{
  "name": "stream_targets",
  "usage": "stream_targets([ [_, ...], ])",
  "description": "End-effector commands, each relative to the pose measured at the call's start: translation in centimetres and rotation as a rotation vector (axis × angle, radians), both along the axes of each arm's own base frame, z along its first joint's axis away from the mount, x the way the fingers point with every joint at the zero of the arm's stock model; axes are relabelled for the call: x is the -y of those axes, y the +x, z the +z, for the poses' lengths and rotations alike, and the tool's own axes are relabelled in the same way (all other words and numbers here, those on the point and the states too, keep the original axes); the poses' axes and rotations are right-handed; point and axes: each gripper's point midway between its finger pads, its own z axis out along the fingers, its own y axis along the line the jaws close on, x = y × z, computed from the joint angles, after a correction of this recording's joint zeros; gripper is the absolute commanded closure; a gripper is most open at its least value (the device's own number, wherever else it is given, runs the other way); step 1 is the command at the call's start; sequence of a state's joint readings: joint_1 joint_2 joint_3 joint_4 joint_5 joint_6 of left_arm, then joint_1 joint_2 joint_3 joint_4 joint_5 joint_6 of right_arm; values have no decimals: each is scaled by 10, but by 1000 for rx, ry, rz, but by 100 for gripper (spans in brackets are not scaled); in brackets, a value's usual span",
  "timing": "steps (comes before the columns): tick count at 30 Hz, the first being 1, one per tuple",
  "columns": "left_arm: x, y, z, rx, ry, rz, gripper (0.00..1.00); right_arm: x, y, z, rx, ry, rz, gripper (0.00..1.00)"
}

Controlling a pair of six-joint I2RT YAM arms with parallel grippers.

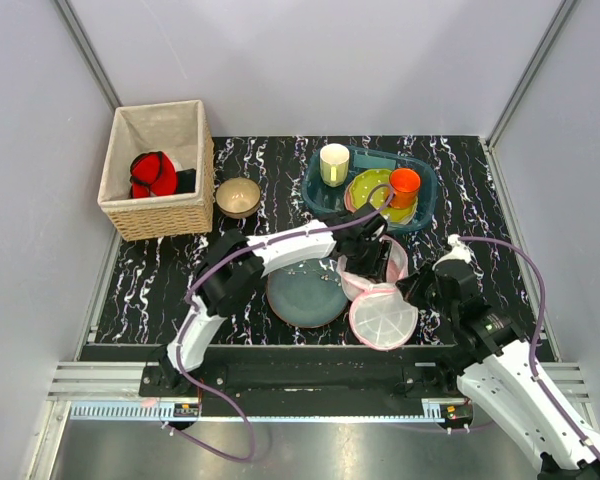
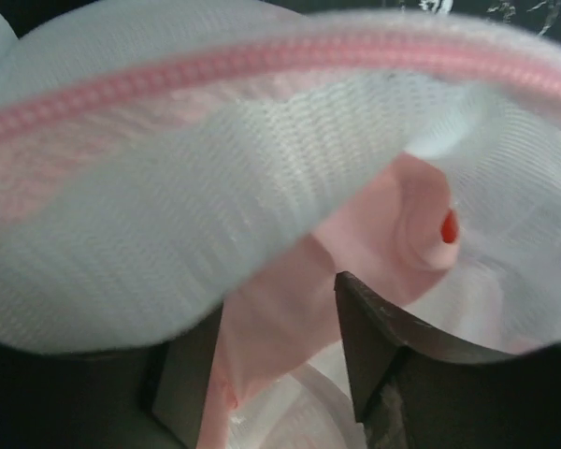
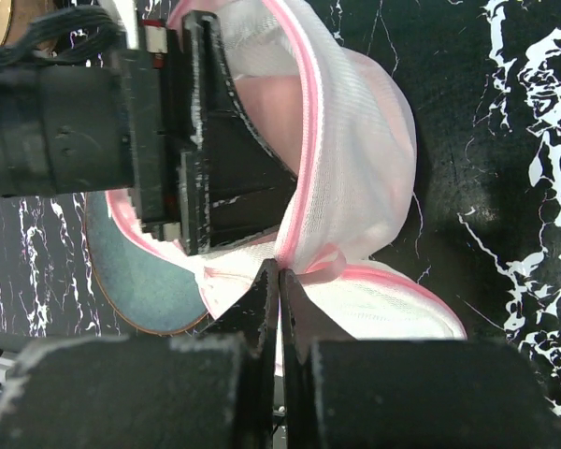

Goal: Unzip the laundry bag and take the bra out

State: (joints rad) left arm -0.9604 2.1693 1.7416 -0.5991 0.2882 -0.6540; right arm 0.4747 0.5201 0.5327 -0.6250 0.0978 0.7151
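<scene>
The laundry bag [image 1: 382,316], white mesh with pink zip trim, lies unzipped just right of the table's middle, its upper half [image 1: 392,262] lifted. My right gripper [image 3: 279,268] is shut on the bag's pink trim and mesh [image 3: 355,178] at the hinge side. My left gripper [image 1: 365,248] reaches into the opening. In the left wrist view its fingers [image 2: 374,327] stand open under the mesh flap [image 2: 168,224]. The pale pink bra [image 2: 290,309] lies between them, a red spot [image 2: 449,226] showing on it. Most of the bra is hidden by mesh.
A blue-grey plate [image 1: 305,295] lies left of the bag, partly under it. Behind stand a blue tub [image 1: 425,215] with a cream cup, green plate and orange cup, a brass bowl [image 1: 238,196], and a wicker basket [image 1: 160,215] holding red and black cloth.
</scene>
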Motion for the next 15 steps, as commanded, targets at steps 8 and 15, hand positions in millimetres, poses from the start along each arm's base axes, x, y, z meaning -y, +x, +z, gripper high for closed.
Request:
stream_targets([
  [8,9,24,54,88,-123,21,100,8,10,21,74,-3,-50,100],
  [15,-12,28,173,239,-347,9,100,12,11,9,39,-31,-76,100],
])
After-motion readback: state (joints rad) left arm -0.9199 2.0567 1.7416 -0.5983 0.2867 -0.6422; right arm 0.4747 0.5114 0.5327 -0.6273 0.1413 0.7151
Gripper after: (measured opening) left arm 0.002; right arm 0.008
